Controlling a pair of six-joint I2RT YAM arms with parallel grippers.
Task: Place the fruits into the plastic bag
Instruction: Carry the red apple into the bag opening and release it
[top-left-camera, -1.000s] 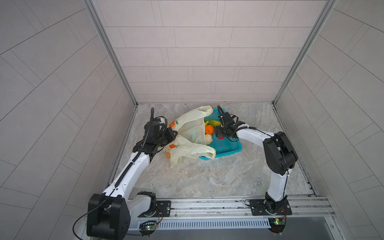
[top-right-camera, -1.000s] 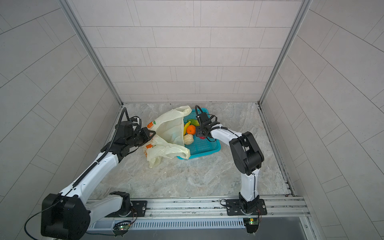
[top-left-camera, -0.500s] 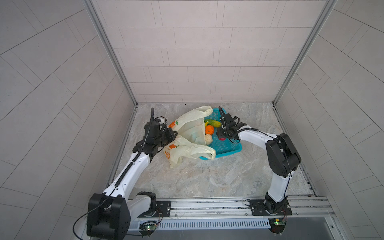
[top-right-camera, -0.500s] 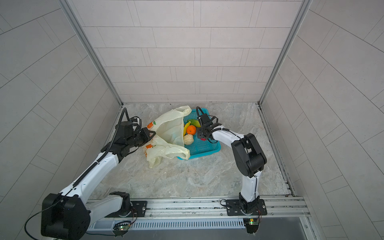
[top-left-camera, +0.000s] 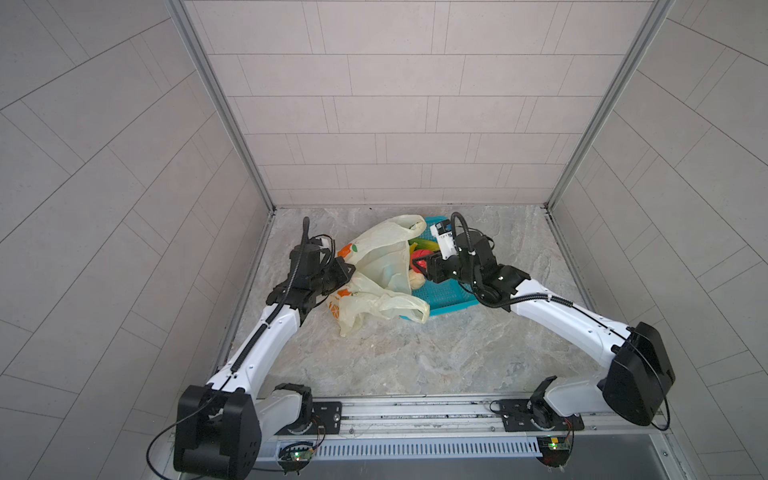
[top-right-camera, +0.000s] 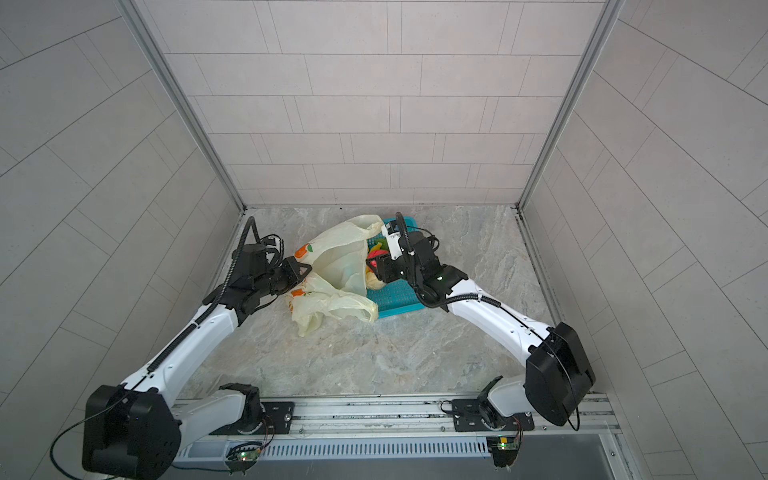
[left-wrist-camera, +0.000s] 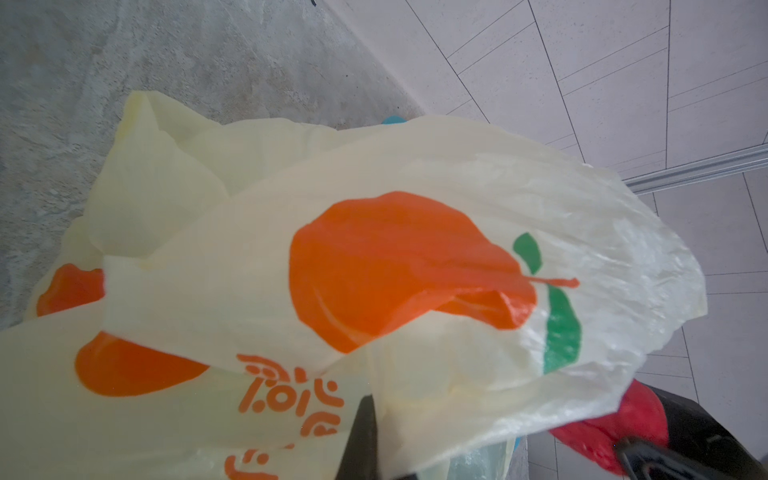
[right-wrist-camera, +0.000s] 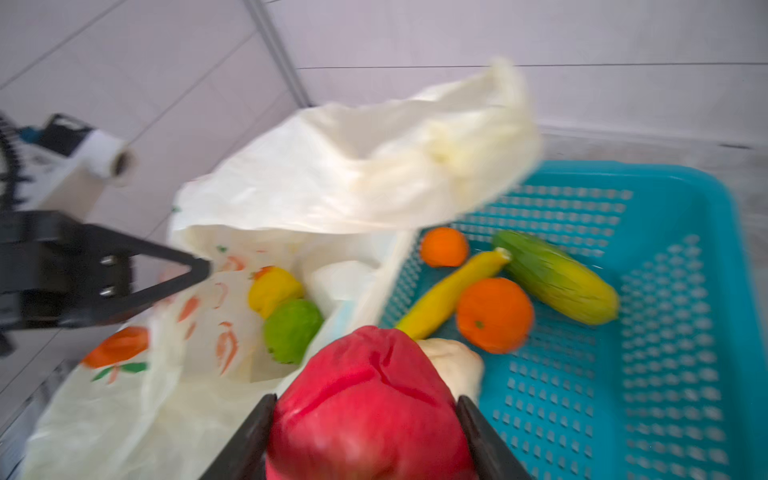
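Mid-frame in both top views, the right gripper (top-left-camera: 417, 266) is clamping one red fruit (right-wrist-camera: 361, 365); the left gripper (top-left-camera: 348, 270) is pinching the plastic bag (top-left-camera: 382, 257). Two fruits (right-wrist-camera: 291, 328) are lying inside, five in the teal basket (right-wrist-camera: 665, 291).

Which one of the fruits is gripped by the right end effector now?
The red fruit: the right end effector clamps it; the others lie loose in the teal basket or plastic bag.

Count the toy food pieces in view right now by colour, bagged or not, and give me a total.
Red: 1, red fruit in the right gripper
Orange: 2, small orange, large orange
Yellow: 2, round yellow fruit, banana
Green: 1, bumpy green ball
Green-and-yellow: 1, long fruit
Cream: 1, pale piece
Total: 8
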